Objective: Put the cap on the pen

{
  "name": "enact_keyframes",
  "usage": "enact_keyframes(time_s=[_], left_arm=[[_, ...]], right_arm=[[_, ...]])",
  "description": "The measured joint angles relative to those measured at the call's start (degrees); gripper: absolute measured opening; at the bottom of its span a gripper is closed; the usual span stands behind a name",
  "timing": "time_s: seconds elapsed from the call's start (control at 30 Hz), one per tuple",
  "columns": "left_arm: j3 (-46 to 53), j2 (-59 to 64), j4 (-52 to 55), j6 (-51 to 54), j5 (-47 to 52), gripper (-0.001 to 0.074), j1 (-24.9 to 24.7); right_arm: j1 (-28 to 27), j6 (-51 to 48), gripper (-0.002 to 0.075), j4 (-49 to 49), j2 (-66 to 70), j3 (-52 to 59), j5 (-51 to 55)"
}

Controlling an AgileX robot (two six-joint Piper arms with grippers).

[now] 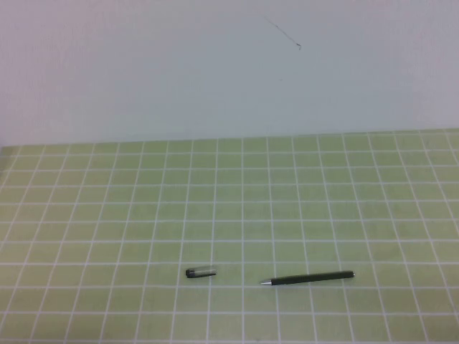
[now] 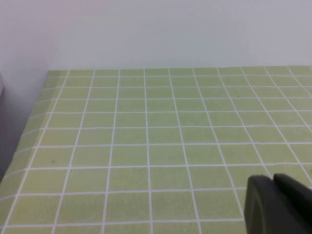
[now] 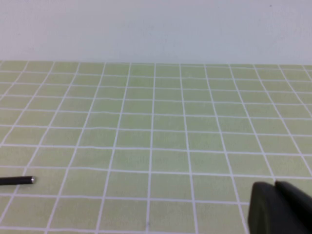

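Note:
The thin black pen (image 1: 308, 278) lies flat on the green grid mat near the front, its silvery tip pointing left. The short black-and-clear cap (image 1: 201, 272) lies about two squares left of that tip. One end of the pen (image 3: 17, 181) shows at the edge of the right wrist view. Neither arm shows in the high view. My left gripper (image 2: 273, 181) is shut and empty above bare mat, with just the cap's end at the right edge of its view. My right gripper (image 3: 275, 185) is shut and empty, well apart from the pen.
The green grid mat (image 1: 229, 208) covers the table up to a plain pale wall (image 1: 215, 64) at the back. The mat's left edge (image 2: 29, 131) shows in the left wrist view.

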Motion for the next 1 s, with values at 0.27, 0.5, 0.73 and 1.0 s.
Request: enact_keyframes(time_s=[0.27,0.5,0.73,1.0], left_arm=[[0.0,0.0,5.76,0.03,0.0,0.0,0.0],[0.0,0.0,6.07,0.03,-6.53,0.0,0.0],[0.0,0.0,6.07,-0.23,-35.52,0.0,0.0],[0.0,0.0,6.07,-0.23,-53.04,0.0,0.0]], right_arm=[[0.0,0.0,-0.0001,-1.16,0.0,0.0,-0.14],[0.0,0.0,-0.0001,-1.51,0.0,0.0,-4.01],[0.0,0.0,-0.0001,-1.51,0.0,0.0,-24.11],[0.0,0.0,-0.0001,-1.51,0.0,0.05,-34.21]])
